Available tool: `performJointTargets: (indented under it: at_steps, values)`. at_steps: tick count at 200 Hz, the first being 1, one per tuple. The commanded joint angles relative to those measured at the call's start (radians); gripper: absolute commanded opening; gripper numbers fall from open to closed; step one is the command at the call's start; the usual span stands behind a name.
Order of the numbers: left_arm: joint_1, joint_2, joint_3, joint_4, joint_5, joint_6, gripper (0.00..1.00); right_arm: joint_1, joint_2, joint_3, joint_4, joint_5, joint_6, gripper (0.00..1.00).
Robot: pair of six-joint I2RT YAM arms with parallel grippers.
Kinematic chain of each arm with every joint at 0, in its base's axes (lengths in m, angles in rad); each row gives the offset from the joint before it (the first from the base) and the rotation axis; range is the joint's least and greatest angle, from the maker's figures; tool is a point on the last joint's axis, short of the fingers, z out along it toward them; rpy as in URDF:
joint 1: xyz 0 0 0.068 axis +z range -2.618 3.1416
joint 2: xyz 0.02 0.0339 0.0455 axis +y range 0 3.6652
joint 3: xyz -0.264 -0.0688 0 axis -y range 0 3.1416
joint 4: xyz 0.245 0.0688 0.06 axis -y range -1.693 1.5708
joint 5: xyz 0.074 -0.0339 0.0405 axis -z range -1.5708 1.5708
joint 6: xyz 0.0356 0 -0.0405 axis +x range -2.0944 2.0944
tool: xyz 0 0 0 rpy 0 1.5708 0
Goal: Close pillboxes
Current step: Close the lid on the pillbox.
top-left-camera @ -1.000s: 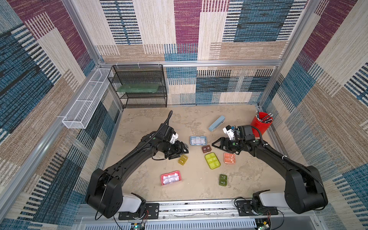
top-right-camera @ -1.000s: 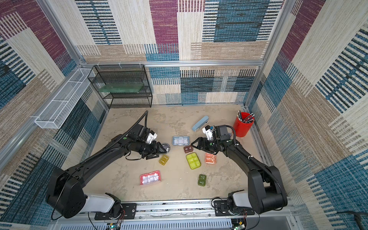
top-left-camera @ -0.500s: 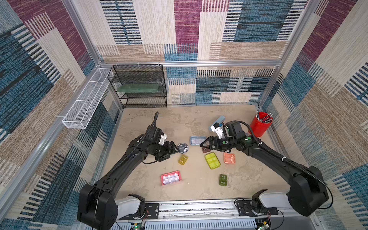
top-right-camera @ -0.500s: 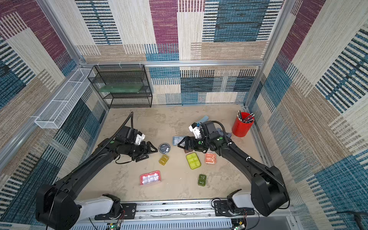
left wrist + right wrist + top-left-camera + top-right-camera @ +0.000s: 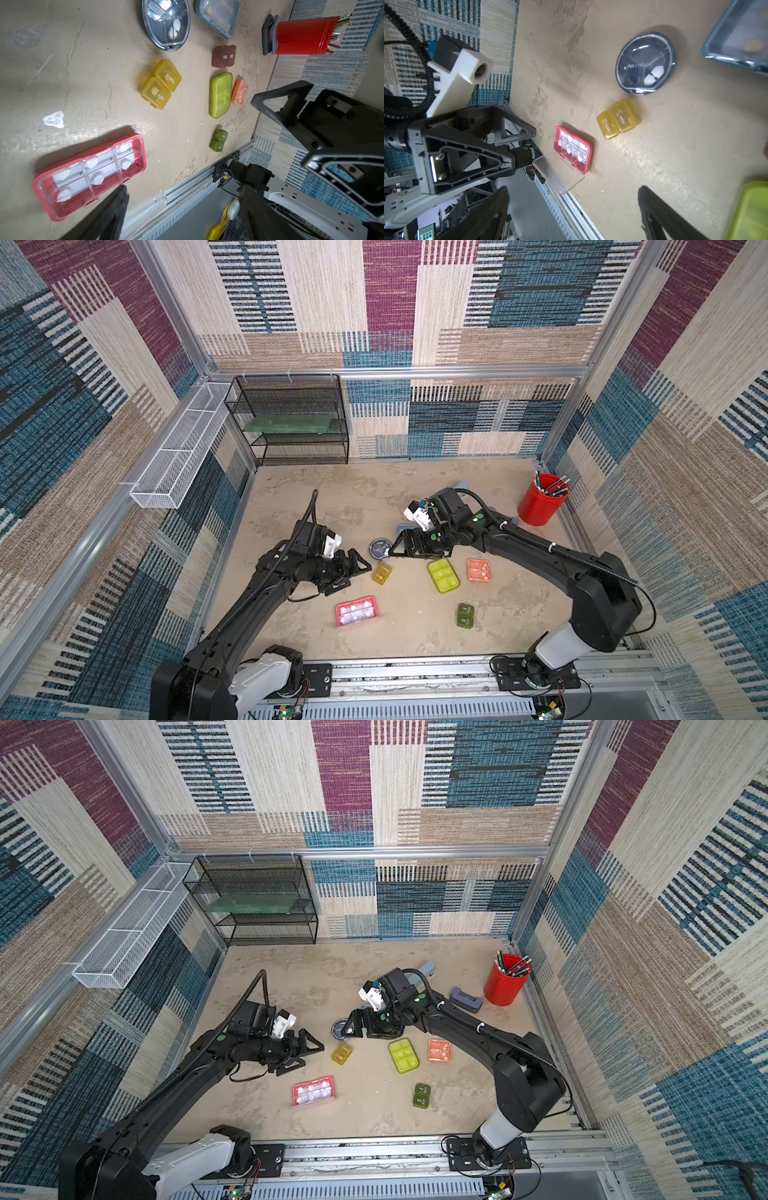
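Both top views show the round black pillbox (image 5: 379, 549) lying shut between my two grippers. My left gripper (image 5: 353, 578) is open and empty, just left of the amber pillbox (image 5: 381, 572). My right gripper (image 5: 400, 548) is open and empty, its tips beside the round box. It covers most of the light blue pillbox (image 5: 218, 16) and the brown one (image 5: 224, 56). The pink pillbox (image 5: 572, 148) lies near the front with its clear lid (image 5: 558, 172) swung open. The yellow-green (image 5: 443, 576), orange (image 5: 478, 570) and dark green (image 5: 465, 615) pillboxes lie to the right.
A red cup of pens (image 5: 540, 506) stands at the back right, with a grey-blue block (image 5: 466, 999) and a long pale-blue case (image 5: 426, 970) near it. A black wire rack (image 5: 291, 427) and a white wire basket (image 5: 178, 452) are at the back left. A metal rail (image 5: 415, 672) runs along the front.
My left gripper has let go of the round black box, opened and drawn back to the left. My right gripper has opened wide and moved left to that box.
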Motion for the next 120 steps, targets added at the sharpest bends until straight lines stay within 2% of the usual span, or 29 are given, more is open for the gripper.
performJointTargets:
  at_steps: [1,24,43,78,120]
  values:
    - [0.001,-0.031,-0.026,-0.028,-0.035,-0.081,0.87,0.009,0.073,0.038,-0.049,-0.082,-0.111,0.98]
    - [0.001,-0.113,-0.069,-0.024,-0.124,-0.172,0.87,0.037,0.13,0.029,-0.045,-0.09,-0.16,0.98]
    - [0.004,-0.176,-0.106,-0.015,-0.135,-0.229,0.88,0.074,0.141,0.026,-0.045,-0.096,-0.153,0.98]
    - [0.033,-0.184,-0.107,-0.024,-0.111,-0.167,0.89,0.161,0.115,0.02,-0.073,-0.053,-0.091,0.98]
    - [0.058,-0.178,-0.129,-0.002,-0.125,-0.118,0.88,0.303,0.03,-0.057,-0.076,0.066,0.023,0.97]
